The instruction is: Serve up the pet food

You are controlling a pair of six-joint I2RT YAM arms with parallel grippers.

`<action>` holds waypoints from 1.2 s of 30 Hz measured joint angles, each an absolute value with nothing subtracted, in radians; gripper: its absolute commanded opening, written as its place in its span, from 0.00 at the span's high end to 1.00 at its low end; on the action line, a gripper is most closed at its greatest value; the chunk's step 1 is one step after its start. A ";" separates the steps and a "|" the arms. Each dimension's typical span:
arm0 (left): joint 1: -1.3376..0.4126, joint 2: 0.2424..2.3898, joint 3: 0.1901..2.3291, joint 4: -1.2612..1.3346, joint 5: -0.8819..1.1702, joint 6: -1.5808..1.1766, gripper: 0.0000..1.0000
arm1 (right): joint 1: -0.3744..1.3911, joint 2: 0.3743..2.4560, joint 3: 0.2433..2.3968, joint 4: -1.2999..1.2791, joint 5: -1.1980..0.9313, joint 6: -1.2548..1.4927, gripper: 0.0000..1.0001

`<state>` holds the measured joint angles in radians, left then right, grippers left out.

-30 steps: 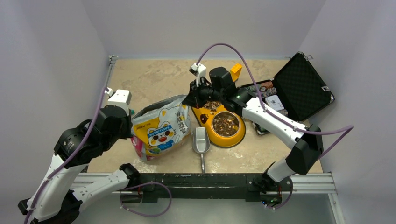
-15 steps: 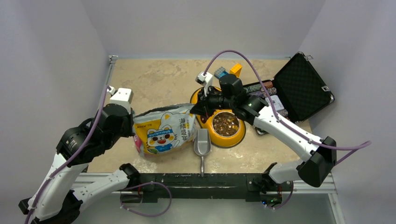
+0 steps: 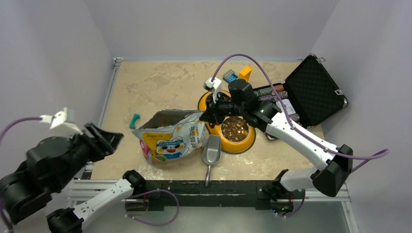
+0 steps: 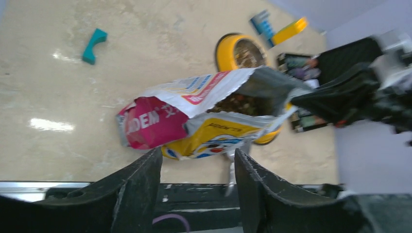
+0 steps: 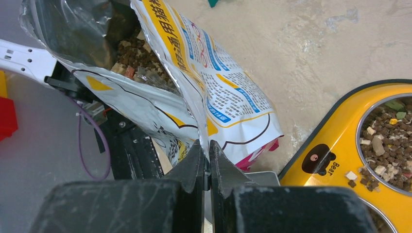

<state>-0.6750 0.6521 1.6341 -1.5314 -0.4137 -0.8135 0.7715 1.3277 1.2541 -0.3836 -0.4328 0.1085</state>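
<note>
The glossy cat-print bag [image 3: 170,137] stands on the table, mouth open upward. Pet food shows inside its mouth [image 5: 138,52] [image 4: 237,103] and fills the steel dish of the yellow bowl [image 3: 245,144], as brown kibble [image 3: 234,128] [image 5: 386,141]. My right gripper [image 3: 207,114] [image 5: 209,151] is shut on the bag's [image 5: 228,104] upper mouth edge, holding it up. My left gripper [image 3: 108,138] [image 4: 197,162] hangs open above the near left table edge, apart from the bag [image 4: 194,119], with nothing between its fingers.
A metal scoop [image 3: 211,149] lies between bag and bowl, handle toward the near rail. A teal piece [image 3: 134,120] [image 4: 94,39] lies left of the bag. Blue [image 3: 229,75] and orange [image 3: 245,73] blocks stand behind the bowl. An open black case [image 3: 316,90] holds chips at right.
My left gripper let go of the bag's left end, opened, and drew back left and upward. The bag's mouth gaped wider, and the left gripper's leaving uncovered the teal piece. The right gripper keeps its hold.
</note>
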 measured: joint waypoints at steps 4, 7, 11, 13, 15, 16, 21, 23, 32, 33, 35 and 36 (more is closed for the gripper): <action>-0.674 0.591 1.731 -1.537 -0.379 -0.984 0.30 | 0.780 1.328 1.259 -0.391 -0.408 0.115 1.00; -0.674 0.554 1.694 -1.500 -0.315 -1.109 0.29 | 0.793 1.332 1.277 -0.416 -0.387 0.111 1.00; -0.674 0.571 1.614 -1.414 -0.229 -1.291 0.31 | 0.800 1.342 1.300 -0.445 -0.368 0.107 1.00; -0.674 0.594 1.589 -1.386 -0.209 -1.371 0.30 | 0.803 1.343 1.308 -0.458 -0.355 0.107 1.00; -0.674 0.628 1.558 -1.353 -0.197 -1.467 0.36 | 0.806 1.343 1.311 -0.464 -0.348 0.107 1.00; -0.674 0.648 1.550 -1.346 -0.196 -1.513 0.38 | 0.808 1.343 1.312 -0.465 -0.345 0.107 1.00; -0.674 0.768 1.600 -1.404 -0.265 -1.658 0.35 | 0.822 1.343 1.315 -0.468 -0.323 0.102 1.00; -0.674 0.833 1.670 -1.464 -0.309 -1.721 0.31 | 0.825 1.343 1.319 -0.473 -0.315 0.099 1.00; -0.674 0.860 1.654 -1.554 -0.385 -1.970 0.24 | 0.831 1.344 1.324 -0.482 -0.303 0.084 1.00; -0.674 0.859 1.654 -1.556 -0.399 -1.979 0.24 | 0.831 1.344 1.324 -0.482 -0.303 0.084 1.00; -0.674 0.855 1.650 -1.558 -0.429 -2.001 0.24 | 0.831 1.344 1.324 -0.482 -0.304 0.084 1.00; -0.674 0.851 1.642 -1.558 -0.444 -2.009 0.24 | 0.831 1.345 1.324 -0.482 -0.304 0.084 1.00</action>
